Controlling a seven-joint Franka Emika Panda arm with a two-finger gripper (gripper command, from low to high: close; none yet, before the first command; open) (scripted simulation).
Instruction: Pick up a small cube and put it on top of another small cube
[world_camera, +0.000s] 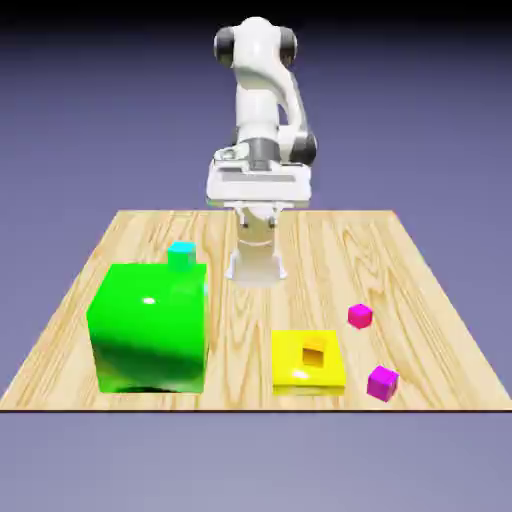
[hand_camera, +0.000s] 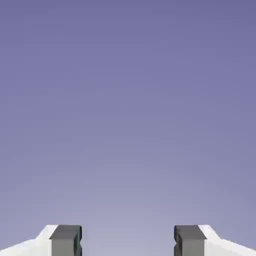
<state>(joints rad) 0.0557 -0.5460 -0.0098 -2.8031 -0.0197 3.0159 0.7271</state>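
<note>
Through the exterior view I'm looking across a pale wood-grained table (world_camera: 230, 350). Nearest me, toward the exterior view's right, a purple-magenta cube (world_camera: 382, 384) is sitting close to the table's front edge. Just beside it, on the exterior view's left, a yellow block (world_camera: 300, 378) is lying low and wide, with a squarish orange-brown patch showing on its top. Well over to the exterior view's left, a big glossy green cube (world_camera: 150, 335) is standing, towering over everything else on the wood.

A little farther back, on the exterior view's right, the small hot-pink cube (world_camera: 360, 316) is resting on the table, behind the purple-magenta one and apart from it. Farther still, on the exterior view's left, the cyan cube (world_camera: 182, 255) is showing above the green cube's back edge, its lower part hidden, so I can't tell whether the two are touching.

Beyond these, my white arm (world_camera: 258, 90) is rising at the far side, and I'm holding the gripper (hand_camera: 128, 241) up above the table, near the middle. In the hand view its two grey fingertips (hand_camera: 66, 241) are standing wide apart, with only blue-violet backdrop (hand_camera: 128, 110) showing between them. I'm gripping nothing and touching nothing with them.
</note>
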